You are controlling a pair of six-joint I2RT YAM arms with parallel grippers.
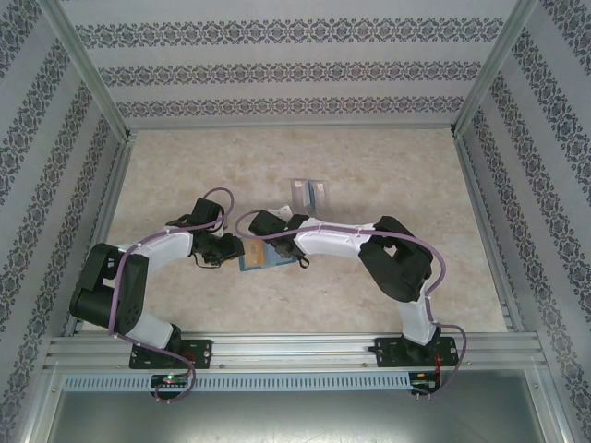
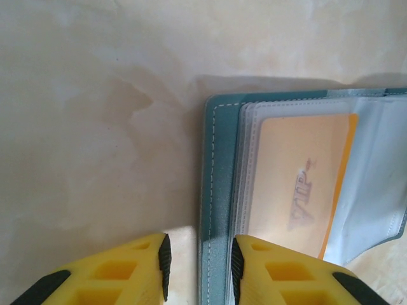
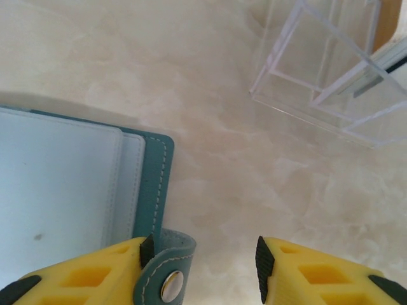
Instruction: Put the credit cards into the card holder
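A teal folding wallet [image 1: 261, 257] lies open on the table between my two grippers. One of its clear sleeves holds an orange-tan credit card [image 2: 299, 184] printed "VIP". My left gripper [image 2: 200, 267] is open and straddles the wallet's stitched teal edge [image 2: 219, 190], one pad over the table and the other over the sleeves. My right gripper [image 3: 205, 260] is open at the wallet's other end [image 3: 63, 190], and the snap strap [image 3: 166, 273] lies against its left pad. The clear card holder [image 3: 331, 76] stands apart beyond it, behind the wallet [image 1: 309, 192].
The pale marbled tabletop [image 1: 388, 166] is walled by patterned panels on three sides, and a metal rail [image 1: 295, 346] runs along the near edge. Both arms bend inward over the table's middle.
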